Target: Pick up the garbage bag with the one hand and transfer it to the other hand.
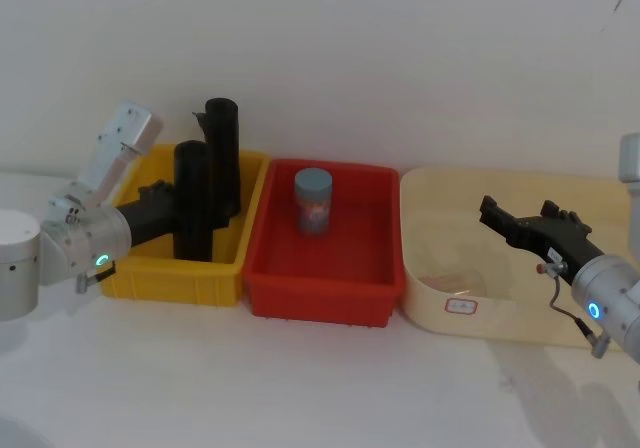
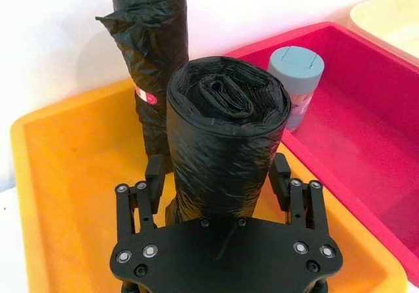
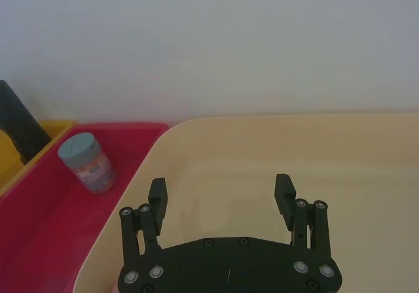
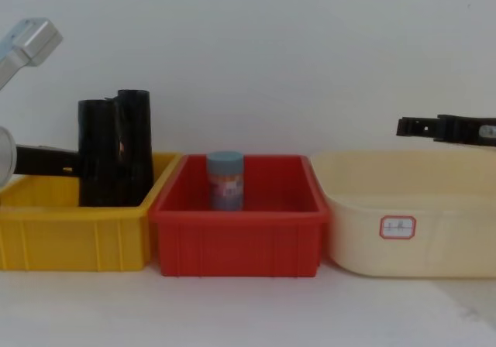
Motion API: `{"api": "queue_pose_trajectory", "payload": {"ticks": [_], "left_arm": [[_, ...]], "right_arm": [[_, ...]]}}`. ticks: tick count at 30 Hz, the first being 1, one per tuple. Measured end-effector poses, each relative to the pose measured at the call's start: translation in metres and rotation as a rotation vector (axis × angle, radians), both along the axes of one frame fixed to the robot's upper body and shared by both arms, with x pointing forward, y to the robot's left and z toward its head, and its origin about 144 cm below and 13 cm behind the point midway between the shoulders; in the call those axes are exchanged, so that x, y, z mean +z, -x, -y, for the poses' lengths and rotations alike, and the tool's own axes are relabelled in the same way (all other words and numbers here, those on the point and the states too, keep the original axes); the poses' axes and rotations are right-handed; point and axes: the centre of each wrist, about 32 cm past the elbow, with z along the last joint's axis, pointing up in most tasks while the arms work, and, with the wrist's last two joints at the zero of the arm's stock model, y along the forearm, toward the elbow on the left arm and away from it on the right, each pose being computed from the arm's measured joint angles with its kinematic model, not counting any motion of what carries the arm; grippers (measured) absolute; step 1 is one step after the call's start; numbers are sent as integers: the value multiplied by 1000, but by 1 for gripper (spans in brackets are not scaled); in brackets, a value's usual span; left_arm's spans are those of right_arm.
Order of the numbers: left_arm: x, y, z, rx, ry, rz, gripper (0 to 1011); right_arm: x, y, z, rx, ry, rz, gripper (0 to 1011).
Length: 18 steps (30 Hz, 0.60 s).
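Now: left end effector (image 2: 218, 173) straddles the upright garbage bag (image 2: 226, 123), jaws wide, unclamped. Farther off, right end effector (image 3: 220, 189) gapes empty.

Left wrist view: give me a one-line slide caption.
Left claw open around the thick garbage bag roll standing in the yellow bin, a slimmer black roll behind it.

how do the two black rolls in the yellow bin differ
The front roll is thicker and shorter, the back roll slimmer and taller. The back roll carries a red-and-white mark; the front roll shows none. The left gripper's fingers flank the front roll, not the back roll. Both stand upright in the yellow bin.
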Motion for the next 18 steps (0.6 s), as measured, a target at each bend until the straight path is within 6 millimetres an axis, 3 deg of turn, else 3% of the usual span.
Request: {"api": "queue_pose_trajectory", "payload": {"ticks": [7,18], "left_arm": [[0,-3,1,-11,10,5,840],[-1,-5,1,-20,19,8,516]], "right_arm": [[0,0,0,0,0,0,1001],[0,0,0,0,0,0,1000]]}}
